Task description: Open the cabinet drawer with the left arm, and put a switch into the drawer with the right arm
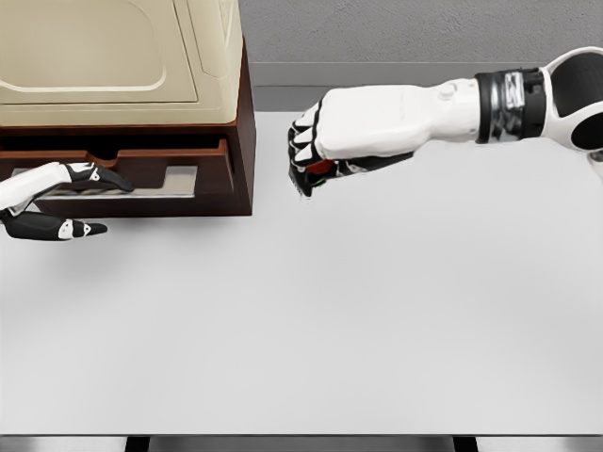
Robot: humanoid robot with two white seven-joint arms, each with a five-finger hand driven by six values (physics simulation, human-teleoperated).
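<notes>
White surface (311, 330) carries the cabinet (132, 104) at ten o'clock; left hand (57, 202) spread at its drawer (141, 174), right hand (316, 151) clutching a reddish switch (321, 168).

A dark brown wooden cabinet (240, 141) with a satin sheen is topped by a smooth cream plastic cover (113, 56). A matt, smooth white tabletop (330, 320) is seen.

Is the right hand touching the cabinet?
Apart. In the head view a strip of white table shows between the right hand and the cabinet's brown side.
</notes>
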